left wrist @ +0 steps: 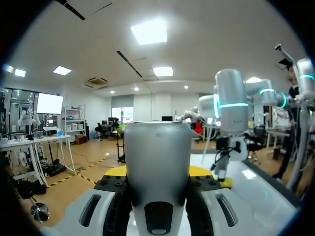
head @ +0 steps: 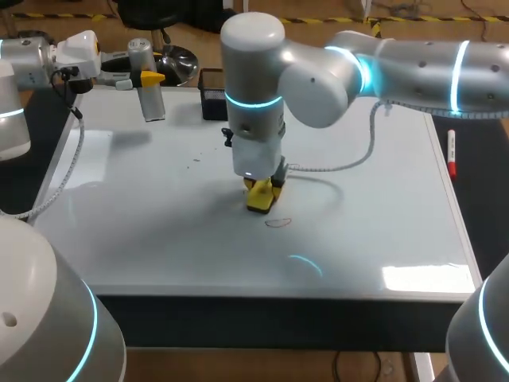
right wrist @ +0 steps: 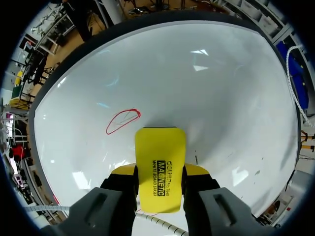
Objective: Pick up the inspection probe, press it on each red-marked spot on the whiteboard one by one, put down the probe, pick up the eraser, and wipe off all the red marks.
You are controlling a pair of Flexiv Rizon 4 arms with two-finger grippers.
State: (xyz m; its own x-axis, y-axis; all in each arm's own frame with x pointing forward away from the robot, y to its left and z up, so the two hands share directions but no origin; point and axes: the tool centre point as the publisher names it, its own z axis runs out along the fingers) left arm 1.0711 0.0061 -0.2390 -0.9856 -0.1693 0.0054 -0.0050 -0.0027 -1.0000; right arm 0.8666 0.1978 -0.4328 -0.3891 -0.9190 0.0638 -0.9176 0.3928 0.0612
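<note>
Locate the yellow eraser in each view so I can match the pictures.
Head view: eraser at the middle of the whiteboard, held in the right claw, beside the red loop.
Left wrist view: not clearly visible; the right arm shows beyond the probe.
Right wrist view: eraser in its own claw, red loop just ahead.
Shared landmark: the red loop.

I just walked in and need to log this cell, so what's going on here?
The right pincer is shut on the yellow eraser, held low at the whiteboard just beside a red loop that is not yet wiped off. The left pincer grips the grey probe near the board's far left corner, away from the wiping.
</note>
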